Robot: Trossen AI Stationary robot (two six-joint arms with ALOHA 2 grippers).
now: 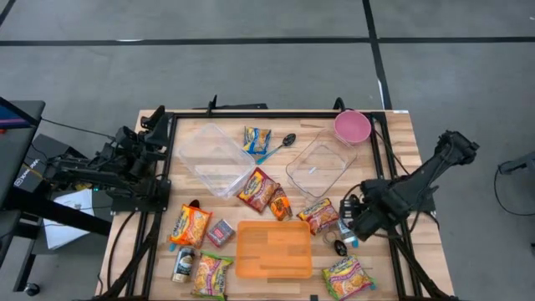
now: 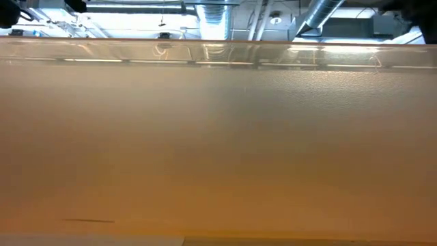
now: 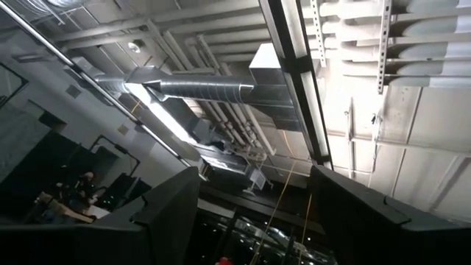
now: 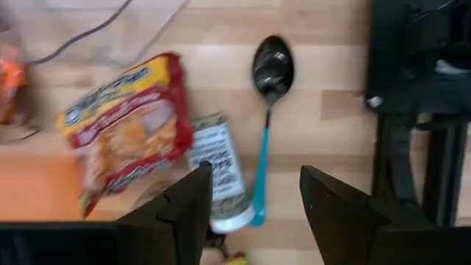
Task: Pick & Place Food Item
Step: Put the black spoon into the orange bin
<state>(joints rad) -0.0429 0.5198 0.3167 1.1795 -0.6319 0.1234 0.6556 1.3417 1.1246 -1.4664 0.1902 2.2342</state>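
Observation:
My right gripper (image 4: pixel 256 180) hangs open, pointing down over the table's right part (image 1: pixel 354 221), touching nothing. Below it lie a red-and-yellow noodle packet (image 4: pixel 125 129), a small white can on its side (image 4: pixel 221 177) and a black spoon with a teal handle (image 4: pixel 263 158). The can and the spoon's handle lie under the gap between the fingers. In the high view the packet (image 1: pixel 318 214) lies flat just left of the gripper. My left gripper (image 3: pixel 254 213) is open and points up at the ceiling, parked at the table's left edge (image 1: pixel 144 142).
An orange tray (image 1: pixel 273 249) lies at the near middle and fills the low view. Two clear containers (image 1: pixel 213 159) (image 1: pixel 322 164) and a pink bowl (image 1: pixel 353 127) stand farther back. Several more snack packets (image 1: pixel 191 226) (image 1: pixel 348 278) and a second spoon (image 1: pixel 280 145) are scattered about.

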